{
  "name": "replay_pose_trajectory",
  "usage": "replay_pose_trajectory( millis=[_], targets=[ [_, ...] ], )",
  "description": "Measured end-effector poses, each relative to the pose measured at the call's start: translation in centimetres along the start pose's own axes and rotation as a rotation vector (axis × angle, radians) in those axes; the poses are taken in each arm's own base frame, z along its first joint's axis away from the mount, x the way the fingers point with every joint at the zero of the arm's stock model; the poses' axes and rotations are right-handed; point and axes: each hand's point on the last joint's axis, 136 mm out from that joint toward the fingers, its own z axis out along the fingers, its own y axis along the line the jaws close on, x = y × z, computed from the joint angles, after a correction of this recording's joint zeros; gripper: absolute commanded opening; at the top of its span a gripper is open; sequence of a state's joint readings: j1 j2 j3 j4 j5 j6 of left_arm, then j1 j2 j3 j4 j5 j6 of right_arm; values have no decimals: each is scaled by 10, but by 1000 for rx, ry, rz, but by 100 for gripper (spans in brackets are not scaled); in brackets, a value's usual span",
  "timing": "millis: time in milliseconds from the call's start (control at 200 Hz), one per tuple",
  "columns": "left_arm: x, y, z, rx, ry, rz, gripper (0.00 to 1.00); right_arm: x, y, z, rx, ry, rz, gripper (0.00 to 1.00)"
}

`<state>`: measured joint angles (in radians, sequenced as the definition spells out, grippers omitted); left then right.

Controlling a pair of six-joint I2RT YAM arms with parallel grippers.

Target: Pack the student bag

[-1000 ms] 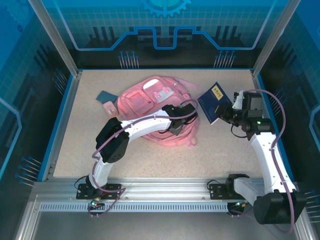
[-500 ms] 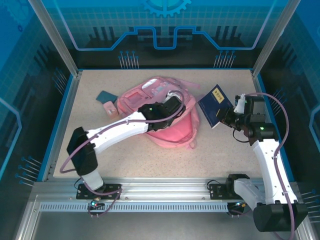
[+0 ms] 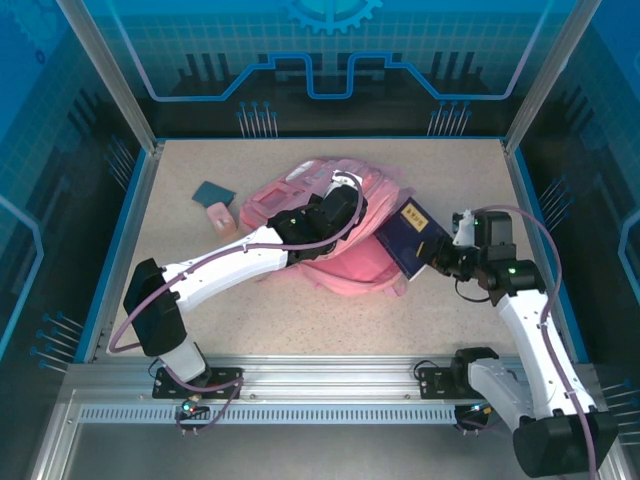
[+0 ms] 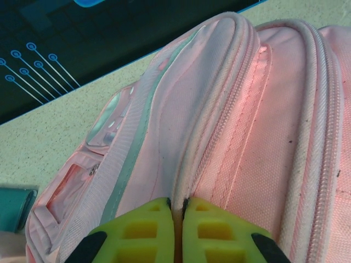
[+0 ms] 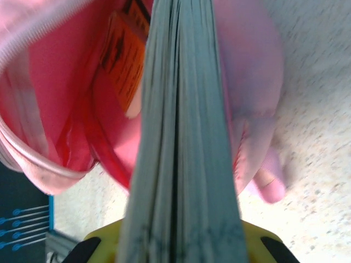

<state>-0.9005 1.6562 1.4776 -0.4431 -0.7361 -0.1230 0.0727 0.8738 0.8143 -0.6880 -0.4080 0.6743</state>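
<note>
The pink student bag (image 3: 350,262) lies mid-table, its top edge raised. My left gripper (image 3: 343,192) is shut on the bag's zip rim; in the left wrist view the yellow-green fingertips (image 4: 153,219) pinch the pale zip edge of the bag (image 4: 247,137). My right gripper (image 3: 438,256) is shut on a dark blue book (image 3: 406,236), which tilts with its far end at the bag's open mouth. In the right wrist view the book's page edges (image 5: 181,137) run up the middle, with the bag's pink inside (image 5: 77,109) beyond them. The right gripper's fingers (image 5: 107,241) flank the book.
A teal flat item (image 3: 213,190) and a small pink item (image 3: 217,214) lie at the back left of the speckled table (image 3: 300,320). Blue rails and walls (image 3: 128,220) bound the table on both sides and at the back.
My left gripper has shut on the bag's zip rim and pulled it up and back. My right gripper has carried the book left and down to the bag's opening.
</note>
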Motion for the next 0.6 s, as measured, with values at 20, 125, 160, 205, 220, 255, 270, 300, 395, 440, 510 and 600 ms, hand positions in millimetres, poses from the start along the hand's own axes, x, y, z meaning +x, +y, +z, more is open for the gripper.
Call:
replay_pose_trajectory(
  millis=[20,125,160,205,220,255,270,300,395,440,510,600],
  targets=[
    [-1,0,0,0,-3,-2,1,3,1,2,-9,11,2,13],
    [0,-1,1,0,-5,-5,1,12,12,19,-79,70,30,13],
    [0,-1,1,1,-6,-6,1,14,16,25,-103,90,40,13],
    [1,-1,2,1,-5,-6,1,18,22,35,-133,119,55,13],
    [1,-1,2,1,-5,-7,1,19,24,38,-142,126,57,13],
    [2,-1,2,1,-5,-10,1,20,28,44,-161,140,63,13],
    [2,-1,2,1,-5,-11,1,21,31,46,-170,144,66,13],
    [3,-1,3,0,-4,-11,1,21,35,51,-186,150,68,13],
    [6,-2,4,0,-1,-13,1,17,49,62,-232,149,71,13],
    [7,-2,4,1,0,-16,1,13,55,68,-252,143,72,13],
    [9,-3,4,2,1,-27,0,7,59,79,-264,132,80,13],
    [10,-3,3,3,0,-34,0,0,55,99,-251,124,107,12]
  ],
)
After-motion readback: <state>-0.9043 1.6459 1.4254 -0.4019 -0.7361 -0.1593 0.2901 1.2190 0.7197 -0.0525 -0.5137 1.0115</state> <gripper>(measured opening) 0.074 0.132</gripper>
